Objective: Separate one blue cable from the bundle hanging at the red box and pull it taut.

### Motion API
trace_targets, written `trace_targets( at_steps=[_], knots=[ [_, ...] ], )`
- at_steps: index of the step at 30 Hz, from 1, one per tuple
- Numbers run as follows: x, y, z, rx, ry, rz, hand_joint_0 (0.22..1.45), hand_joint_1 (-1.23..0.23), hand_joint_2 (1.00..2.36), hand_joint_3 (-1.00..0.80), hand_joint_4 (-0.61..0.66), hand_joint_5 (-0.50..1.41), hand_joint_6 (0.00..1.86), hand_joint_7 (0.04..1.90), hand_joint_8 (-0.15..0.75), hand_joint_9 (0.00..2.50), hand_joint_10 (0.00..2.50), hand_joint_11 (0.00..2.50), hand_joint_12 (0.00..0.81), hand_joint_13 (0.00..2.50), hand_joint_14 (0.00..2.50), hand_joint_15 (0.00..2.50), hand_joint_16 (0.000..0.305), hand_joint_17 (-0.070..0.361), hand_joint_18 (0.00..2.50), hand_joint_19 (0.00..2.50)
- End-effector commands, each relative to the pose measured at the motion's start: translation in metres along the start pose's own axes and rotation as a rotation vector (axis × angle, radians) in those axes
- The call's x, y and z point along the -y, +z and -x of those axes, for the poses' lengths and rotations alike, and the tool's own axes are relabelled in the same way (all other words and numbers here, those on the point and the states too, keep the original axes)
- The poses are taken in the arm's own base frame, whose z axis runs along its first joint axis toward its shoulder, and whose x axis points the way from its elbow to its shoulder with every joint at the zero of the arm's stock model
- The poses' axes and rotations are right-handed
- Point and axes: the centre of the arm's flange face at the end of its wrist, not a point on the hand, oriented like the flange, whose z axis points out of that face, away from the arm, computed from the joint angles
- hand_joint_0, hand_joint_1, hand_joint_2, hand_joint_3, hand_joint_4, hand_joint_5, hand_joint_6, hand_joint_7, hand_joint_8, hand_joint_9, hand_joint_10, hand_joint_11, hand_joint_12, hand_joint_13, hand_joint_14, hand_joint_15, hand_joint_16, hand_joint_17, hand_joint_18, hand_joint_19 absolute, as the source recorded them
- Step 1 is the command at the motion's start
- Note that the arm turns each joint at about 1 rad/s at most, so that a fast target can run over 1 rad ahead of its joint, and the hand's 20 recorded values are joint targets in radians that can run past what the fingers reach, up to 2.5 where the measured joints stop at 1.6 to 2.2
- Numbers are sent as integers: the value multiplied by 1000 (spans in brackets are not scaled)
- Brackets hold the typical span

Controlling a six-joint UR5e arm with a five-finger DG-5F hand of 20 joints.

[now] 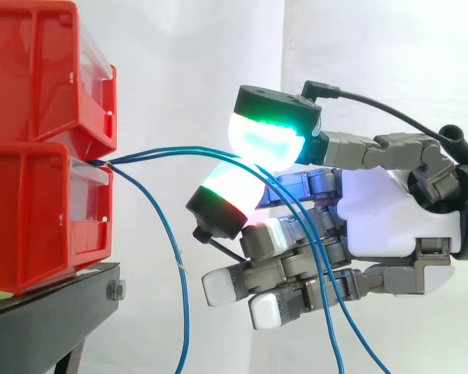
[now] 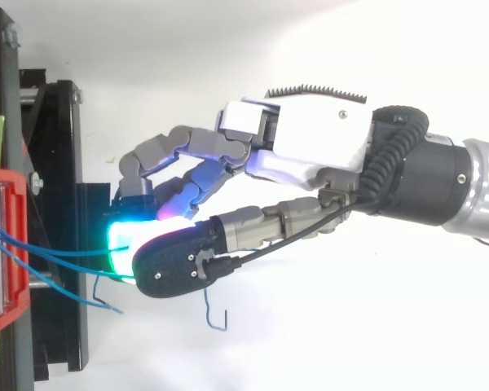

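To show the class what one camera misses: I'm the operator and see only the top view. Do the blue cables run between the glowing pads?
Observer: Yes. From the side, two cables pass between the upper pad and the lower pad of the hand.
Operator: Where do they go next?
Observer: They drop across the lower fingers and out at the picture's bottom.
Operator: Any cable outside the pinch?
Observer: One cable hangs down from the bins, apart from the hand.
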Motion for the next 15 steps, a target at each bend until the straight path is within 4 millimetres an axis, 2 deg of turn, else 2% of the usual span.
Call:
trace_targets(
  at_steps=[1,2,4,6,8,11,13,15],
  knots=[
    [0,0,0,0,0,0,663,-736,1020,-208,78,-201,855,1111,286,870,22,919,264,683,16,488,29,66,651,545],
    [0,0,1,1,-1,-2,663,-738,1020,-207,74,-200,854,1102,283,799,16,695,249,638,14,392,28,63,630,500],
    [1,0,1,0,-1,-3,662,-743,1020,-201,68,-200,854,1104,283,761,18,558,231,607,11,313,26,58,610,422],
    [1,0,1,0,-2,-5,661,-752,1020,-189,68,-196,850,1107,288,726,10,306,195,546,6,159,21,48,551,278],
    [1,-1,1,0,-3,-8,662,-754,1020,-188,72,-196,849,1117,298,727,7,211,191,534,5,110,20,46,533,213],
    [1,-1,1,0,-4,-8,665,-751,1020,-194,78,-197,848,1128,356,881,8,248,203,554,3,94,20,45,519,202],
    [1,-1,1,0,-4,-8,667,-747,1020,-203,79,-199,850,1119,385,1025,13,389,211,580,4,121,20,46,521,219],
    [1,-1,1,0,-4,-8,667,-737,1020,-209,73,-206,855,1110,371,1098,19,580,224,589,5,152,21,47,525,231]
  ],
)
